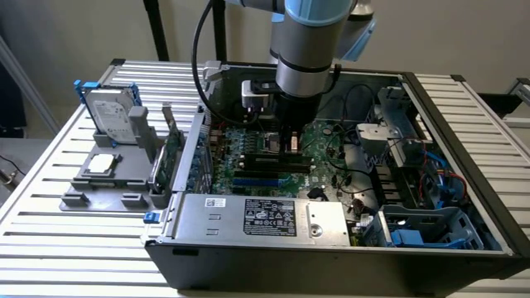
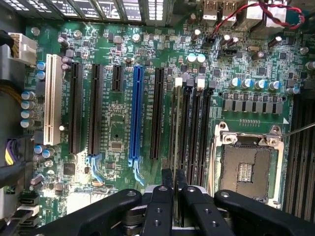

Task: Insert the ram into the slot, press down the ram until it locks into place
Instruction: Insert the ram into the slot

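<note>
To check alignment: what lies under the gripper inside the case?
Parallel black memory slots on the green motherboard. A thin grey-green strip, probably the ram, runs alongside them toward the gripper; the gripper covers its near end.

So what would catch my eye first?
The grey robot arm reaching down into the open black computer case, centre of the exterior view. In the wrist view, a bright blue socket stands out on the green motherboard, with the black gripper over its narrow black memory slots.

Silver-grey arm (image 1: 302, 56) with pale blue caps (image 1: 358, 38) — black cable (image 1: 197, 49), black screw-studded tool (image 2: 173, 178)
</note>
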You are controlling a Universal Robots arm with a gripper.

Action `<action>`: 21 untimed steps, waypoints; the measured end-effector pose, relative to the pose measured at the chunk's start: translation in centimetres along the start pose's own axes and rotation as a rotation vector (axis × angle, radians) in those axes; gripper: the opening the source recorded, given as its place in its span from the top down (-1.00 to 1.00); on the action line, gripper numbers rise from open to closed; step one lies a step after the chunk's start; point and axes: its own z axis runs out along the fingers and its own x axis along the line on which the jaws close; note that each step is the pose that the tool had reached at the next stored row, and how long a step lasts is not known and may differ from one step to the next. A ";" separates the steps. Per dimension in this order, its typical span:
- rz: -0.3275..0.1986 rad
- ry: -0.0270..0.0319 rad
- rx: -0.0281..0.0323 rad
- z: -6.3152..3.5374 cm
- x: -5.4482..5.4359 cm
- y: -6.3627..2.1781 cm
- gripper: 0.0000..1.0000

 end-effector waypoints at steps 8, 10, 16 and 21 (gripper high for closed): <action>0.000 -0.0001 0.0001 0.13 0.0 -0.01 0.73; 0.000 -0.0003 0.0002 0.18 -0.1 0.00 0.73; 0.000 0.0000 0.0000 0.43 -0.1 -0.01 0.73; 0.002 -0.0002 0.0001 0.57 -0.2 -0.01 0.73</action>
